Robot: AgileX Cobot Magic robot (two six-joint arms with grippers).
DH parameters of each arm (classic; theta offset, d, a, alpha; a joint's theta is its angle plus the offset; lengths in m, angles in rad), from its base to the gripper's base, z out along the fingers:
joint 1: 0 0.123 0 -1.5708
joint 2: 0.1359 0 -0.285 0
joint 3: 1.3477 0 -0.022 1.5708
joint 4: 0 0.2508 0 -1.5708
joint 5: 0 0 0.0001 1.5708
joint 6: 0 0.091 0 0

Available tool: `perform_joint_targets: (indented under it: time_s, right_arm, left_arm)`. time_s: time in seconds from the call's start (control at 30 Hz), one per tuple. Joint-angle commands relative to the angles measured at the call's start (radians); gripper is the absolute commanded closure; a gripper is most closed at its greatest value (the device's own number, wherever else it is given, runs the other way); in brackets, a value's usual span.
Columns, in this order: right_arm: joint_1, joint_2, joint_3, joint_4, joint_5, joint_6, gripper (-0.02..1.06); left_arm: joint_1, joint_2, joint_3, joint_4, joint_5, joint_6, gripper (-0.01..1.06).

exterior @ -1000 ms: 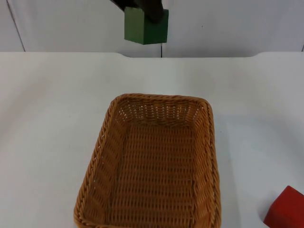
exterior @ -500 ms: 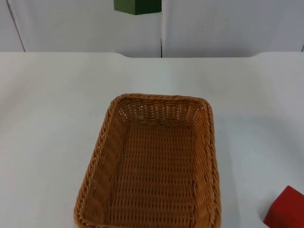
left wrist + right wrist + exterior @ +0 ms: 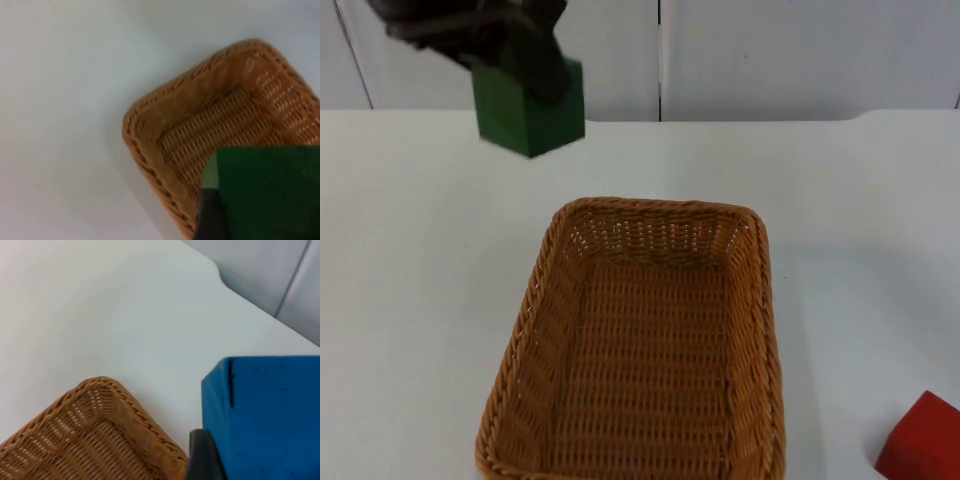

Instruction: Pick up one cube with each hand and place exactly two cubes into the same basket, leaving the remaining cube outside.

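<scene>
Nearest to us in the top view, a red cube (image 3: 923, 440) sits on the white table (image 3: 410, 300) at the lower right edge of the frame, outside the basket and well apart from its right wall.

Just left of it, filling the lower middle of the frame, we see the wicker basket (image 3: 757, 330), a rectangular woven tray with nothing lying on its floor.

Farther back, at the upper left of the top view, we find the left gripper (image 3: 520, 60) raised above the table beyond the basket's far left corner. Its fingers are closed on a green cube (image 3: 528, 112), which hangs clear of the table. In the left wrist view we see the same green cube (image 3: 267, 192) against a black fingertip (image 3: 210, 215), with a corner of the basket (image 3: 150, 155) below it.

In the right wrist view we see a blue cube (image 3: 265, 415) held against the right gripper's black fingertip (image 3: 200, 457), so those fingers are clamped on it; a corner of the basket (image 3: 120, 400) lies beneath, and the grey partition wall (image 3: 280, 275) stands beyond the table's edge.
</scene>
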Motion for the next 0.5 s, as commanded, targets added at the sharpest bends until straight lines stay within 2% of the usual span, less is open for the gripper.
perform_joint_targets:
  time_s: [0.0, 0.23, 0.43, 0.47]
  right_arm:
    - [0.022, -0.013, 0.001, 0.008, 0.000, 0.003, 1.05]
    - [0.100, 0.016, 0.003, -0.021, 0.000, 0.003, 1.05]
    - [0.157, 0.107, 0.003, -0.015, 0.004, 0.003, 1.05]
    - [0.157, 0.107, 0.003, -0.015, 0.004, 0.003, 1.05]
  left_arm:
    - [-0.004, -0.028, 0.053, -0.007, -0.040, 0.001, 1.05]
    - [-0.005, -0.061, 0.206, -0.041, -0.106, 0.017, 1.05]
    - [-0.077, -0.083, 0.366, -0.133, -0.263, 0.101, 1.05]
    - [-0.077, -0.083, 0.366, -0.133, -0.263, 0.101, 1.05]
